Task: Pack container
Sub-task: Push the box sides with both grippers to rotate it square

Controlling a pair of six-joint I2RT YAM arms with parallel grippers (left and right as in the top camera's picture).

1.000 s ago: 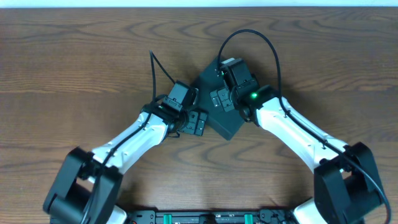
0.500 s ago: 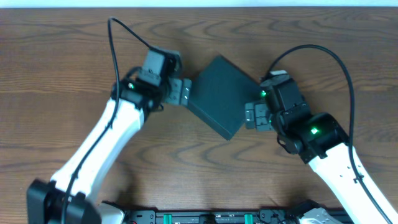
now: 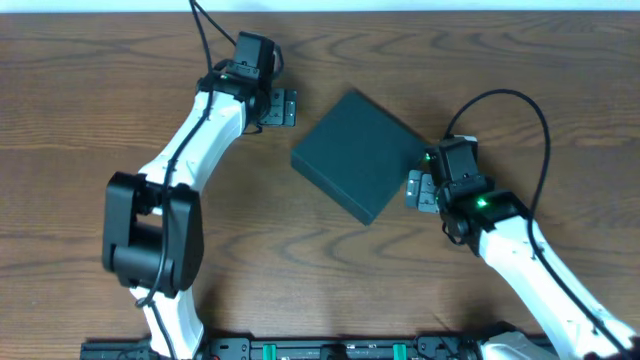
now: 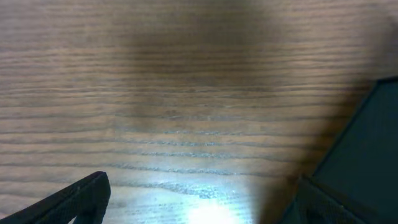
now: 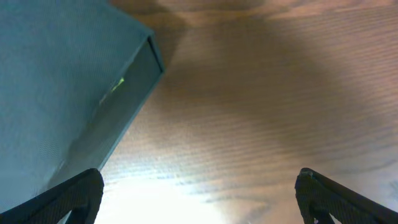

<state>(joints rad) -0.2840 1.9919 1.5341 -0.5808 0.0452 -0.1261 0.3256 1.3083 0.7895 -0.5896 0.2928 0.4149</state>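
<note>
The dark teal-green container (image 3: pixel 357 155) lies closed on the wooden table, turned like a diamond, in the middle of the overhead view. My left gripper (image 3: pixel 282 108) is open and empty, just off the container's upper-left side; the container's edge shows at the right of the left wrist view (image 4: pixel 373 149). My right gripper (image 3: pixel 418 190) is open and empty beside the container's right corner; the container's side fills the left of the right wrist view (image 5: pixel 62 93). Neither gripper touches it.
The wooden table (image 3: pixel 520 60) runs to a pale edge at the top of the overhead view. The arms' bases and a black rail (image 3: pixel 330 350) sit along the near edge. No snack packets are in view.
Both arms have drawn away from the container: the left swung up and slightly to the left, the right pulled out to the right. The container now lies uncovered.
</note>
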